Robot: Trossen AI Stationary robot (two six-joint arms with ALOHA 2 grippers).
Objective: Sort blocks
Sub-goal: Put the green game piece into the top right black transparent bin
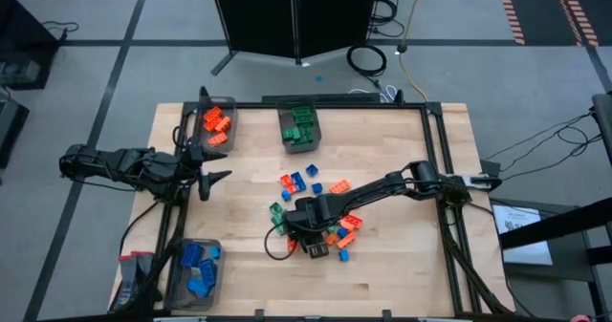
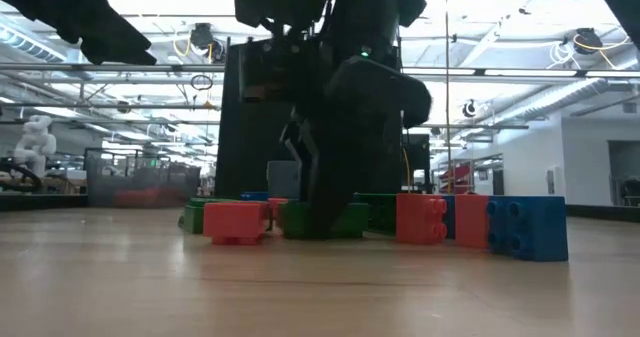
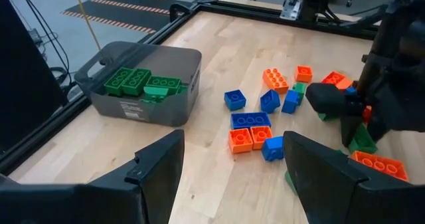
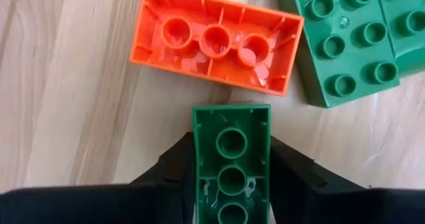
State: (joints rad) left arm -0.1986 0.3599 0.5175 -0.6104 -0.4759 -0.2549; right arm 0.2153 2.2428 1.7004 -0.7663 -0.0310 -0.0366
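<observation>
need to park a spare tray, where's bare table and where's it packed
Bare wood lies along the near edge between the blue bin and the loose blocks, and right of the green bin toward the far right corner. Crowded: mid-table, where the right gripper closes on a green block.

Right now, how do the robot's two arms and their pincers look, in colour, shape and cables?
Both arms are matte black, built of chunky jointed segments. The left pincer ends in two broad, flat, wedge-shaped black fingers. The right pincer has the same dark angular fingers. A thin black cable loops out from the right gripper's wrist. No markings are readable on them.
</observation>
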